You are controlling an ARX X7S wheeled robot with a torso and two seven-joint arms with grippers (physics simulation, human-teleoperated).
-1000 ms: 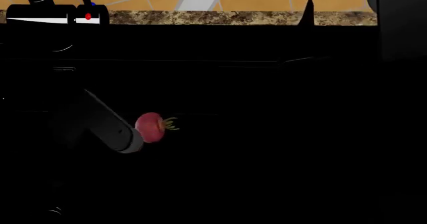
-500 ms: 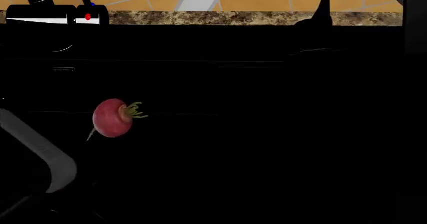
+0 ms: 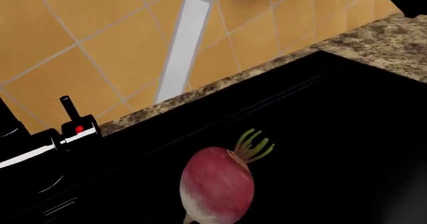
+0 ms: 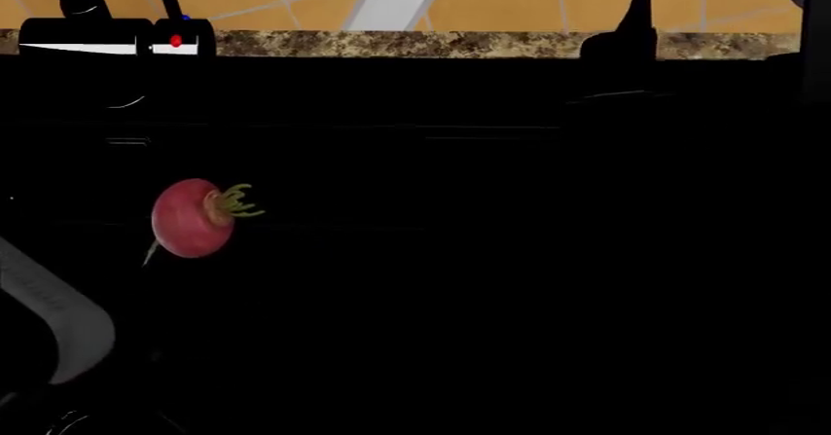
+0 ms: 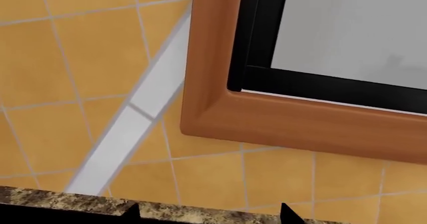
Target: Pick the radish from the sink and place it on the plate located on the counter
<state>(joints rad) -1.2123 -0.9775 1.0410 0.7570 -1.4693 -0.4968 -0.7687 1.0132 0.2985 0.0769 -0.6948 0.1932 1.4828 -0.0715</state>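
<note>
**Head view: radish held in left gripper**

Head view shows the radish [image 4: 193,219] held by the left gripper above the black floor of the sink [image 4: 493,289], toward the robot's left side, green stem stub pointing right, thin root tail trailing down-left. Left wrist view has it close below the cam [image 3: 218,184], white end down.

Handling, my read: small, light, firm, round, smooth skin, so likely to roll or squirt out of a pinch; best taken across the fat red middle, not by stub or tail.

Left arm: grey link [image 4: 53,318] at the frame's lower-left, just beside the radish; left end effector closed on the radish. Right end effector: only two dark tips at the edge of the right wrist view, which looks at wall tile and a wood-framed window [image 5: 280,98]; state unclear.

Around: faucet [image 4: 117,26] at back-left on the counter [image 4: 429,44]; basin wall is the main thing to lift over. Plate not in any view.
</note>
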